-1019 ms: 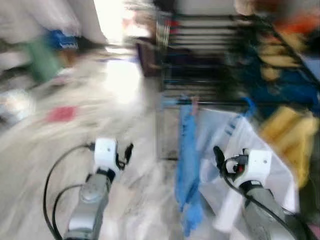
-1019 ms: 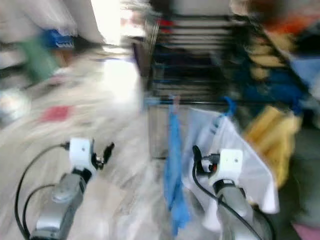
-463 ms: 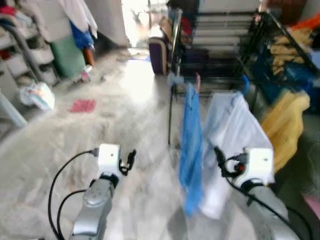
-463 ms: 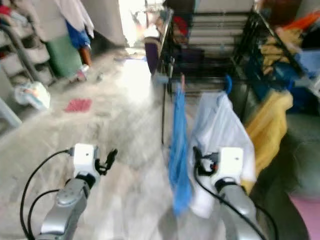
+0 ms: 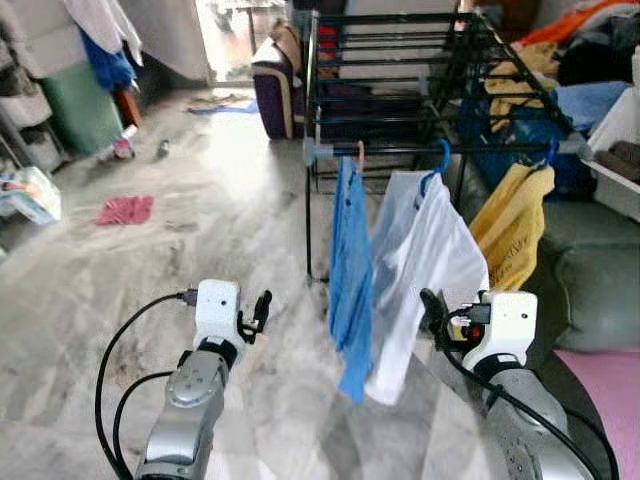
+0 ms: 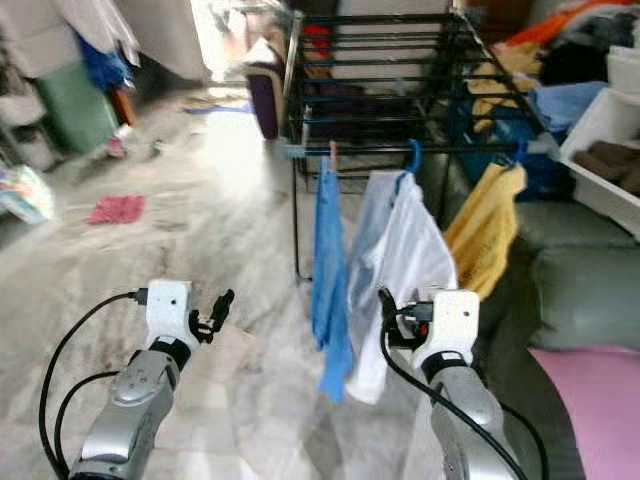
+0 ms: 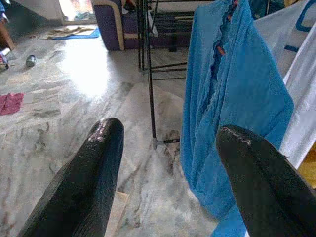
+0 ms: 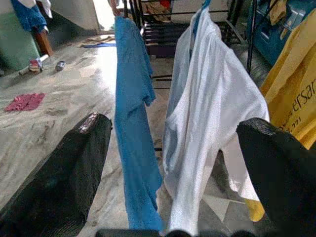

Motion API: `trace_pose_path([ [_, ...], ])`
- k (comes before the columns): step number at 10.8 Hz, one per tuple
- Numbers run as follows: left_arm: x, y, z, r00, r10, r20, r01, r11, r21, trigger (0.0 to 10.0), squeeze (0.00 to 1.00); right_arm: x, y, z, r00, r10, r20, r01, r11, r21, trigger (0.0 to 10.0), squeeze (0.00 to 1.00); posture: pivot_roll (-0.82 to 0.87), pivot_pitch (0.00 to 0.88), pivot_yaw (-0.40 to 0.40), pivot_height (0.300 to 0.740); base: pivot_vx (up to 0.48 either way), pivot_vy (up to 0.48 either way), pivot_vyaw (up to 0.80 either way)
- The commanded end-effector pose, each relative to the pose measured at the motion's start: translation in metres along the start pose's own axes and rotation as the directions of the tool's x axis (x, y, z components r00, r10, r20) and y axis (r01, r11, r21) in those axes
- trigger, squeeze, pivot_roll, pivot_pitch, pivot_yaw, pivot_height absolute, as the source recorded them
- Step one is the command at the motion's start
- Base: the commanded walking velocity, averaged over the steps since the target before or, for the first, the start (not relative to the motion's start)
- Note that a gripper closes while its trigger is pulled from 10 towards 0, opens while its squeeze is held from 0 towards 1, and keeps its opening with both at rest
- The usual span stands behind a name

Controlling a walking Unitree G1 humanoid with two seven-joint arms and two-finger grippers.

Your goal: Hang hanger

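Observation:
A black drying rack [image 5: 400, 60] stands ahead on the marble floor. From its front rail hang a blue garment [image 5: 350, 260], a white shirt [image 5: 425, 270] on a blue hanger [image 5: 441, 158], and a yellow shirt [image 5: 515, 225]. My left gripper [image 5: 262, 312] is held low, left of the blue garment, open with nothing between its fingers [image 7: 98, 163]. My right gripper [image 5: 432, 305] is just in front of the white shirt's lower edge, also open and holding nothing. In the right wrist view, the white shirt [image 8: 207, 113] and blue garment [image 8: 133, 123] hang between its fingers [image 8: 74, 163].
A red cloth [image 5: 125, 210] lies on the floor at left, near a green bin [image 5: 75, 105] and a white bag [image 5: 25, 195]. A purple seat [image 5: 275, 95] stands behind the rack. A grey sofa [image 5: 590, 280], white box [image 5: 625, 150] and pink mat [image 5: 600, 385] crowd the right.
The camera has swung and steadied, so the blurred picture is now sharp and the rack shows in full. Both arms have moved with the camera, grippers open.

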State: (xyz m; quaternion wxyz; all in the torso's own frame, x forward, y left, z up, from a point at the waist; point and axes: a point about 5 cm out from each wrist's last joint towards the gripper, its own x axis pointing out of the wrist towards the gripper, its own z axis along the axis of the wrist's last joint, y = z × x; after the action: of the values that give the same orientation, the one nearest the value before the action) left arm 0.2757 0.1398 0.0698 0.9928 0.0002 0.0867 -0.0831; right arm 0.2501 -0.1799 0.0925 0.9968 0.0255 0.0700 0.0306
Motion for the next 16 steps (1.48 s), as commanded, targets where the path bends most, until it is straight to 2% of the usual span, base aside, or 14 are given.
trace_pose_path([
  [1, 0.0006, 0.0028, 0.0024, 1.000, 0.012, 0.007, -0.012, 1.000, 0.012, 10.0, 0.00, 0.0012, 0.0002, 0.0020, 1.000, -0.002, 0.005, 0.002, 1.000, 0.004, 10.0, 0.00, -0.02, 0.000, 0.039, 0.740, 0.000, 0.000, 0.00],
  [11, 0.0012, 0.0026, 0.0028, 1.000, 0.013, 0.009, -0.013, 1.000, 0.012, 10.0, 0.00, 0.0014, 0.0005, 0.0020, 1.000, 0.000, 0.005, 0.000, 1.000, 0.005, 10.0, 0.00, -0.02, 0.000, 0.039, 0.740, 0.000, 0.000, 0.00],
  [13, 0.0054, 0.0046, 0.0097, 0.999, 0.027, 0.044, -0.028, 1.000, 0.011, 10.0, 0.00, 0.0041, 0.0060, 0.0014, 1.000, 0.031, 0.004, -0.031, 1.000, 0.005, 10.0, 0.00, -0.02, 0.000, 0.040, 0.740, 0.000, 0.000, 0.00],
  [15, 0.0059, 0.0048, 0.0104, 0.998, 0.027, 0.048, -0.028, 1.000, 0.014, 10.0, 0.00, 0.0049, 0.0092, 0.0010, 0.999, 0.049, 0.000, -0.049, 0.999, -0.018, 10.0, 0.00, -0.02, 0.000, 0.041, 0.740, 0.000, 0.000, 0.80],
  [16, 0.0060, 0.0048, 0.0104, 0.999, 0.025, 0.048, -0.026, 1.000, 0.017, 10.0, 0.00, 0.0047, 0.0095, -0.0002, 0.999, 0.037, 0.000, -0.037, 0.999, 0.020, 10.0, 0.00, -0.02, 0.000, 0.041, 0.740, 0.000, 0.000, 0.41],
])
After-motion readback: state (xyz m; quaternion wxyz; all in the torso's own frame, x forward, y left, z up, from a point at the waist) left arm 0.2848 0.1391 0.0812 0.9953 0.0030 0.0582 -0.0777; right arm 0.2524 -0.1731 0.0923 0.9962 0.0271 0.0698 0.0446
